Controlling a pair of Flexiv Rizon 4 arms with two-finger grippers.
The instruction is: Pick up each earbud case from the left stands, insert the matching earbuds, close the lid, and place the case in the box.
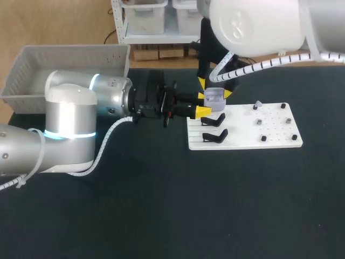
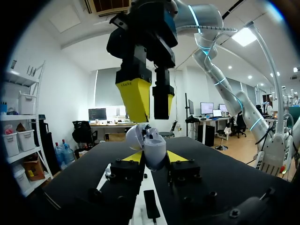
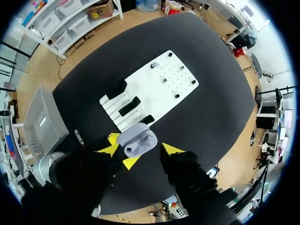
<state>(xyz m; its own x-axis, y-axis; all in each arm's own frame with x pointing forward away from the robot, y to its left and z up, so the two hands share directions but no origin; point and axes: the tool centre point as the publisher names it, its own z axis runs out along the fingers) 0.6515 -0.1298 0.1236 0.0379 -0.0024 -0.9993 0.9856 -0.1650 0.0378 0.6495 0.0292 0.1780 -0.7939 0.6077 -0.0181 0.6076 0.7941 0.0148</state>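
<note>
Silver left arm [image 1: 32, 154], glossy white right arm [image 1: 253, 27].
Capped in white at the left's joints, ringed there with glowing cyan bands; wrapped on both in white spiral cable; finished with black wrist blocks and yellow-tipped fingers [image 1: 203, 111].

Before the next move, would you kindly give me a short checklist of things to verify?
1. Left gripper shut on the earbud case from two sides: ok.
2. Case lid closed: not ok, it stands open.
3. Earbuds seated inside the case: cannot tell.
4. Right gripper open and just above the case: ok.
5. Box present on the table for the drop: ok.
</note>
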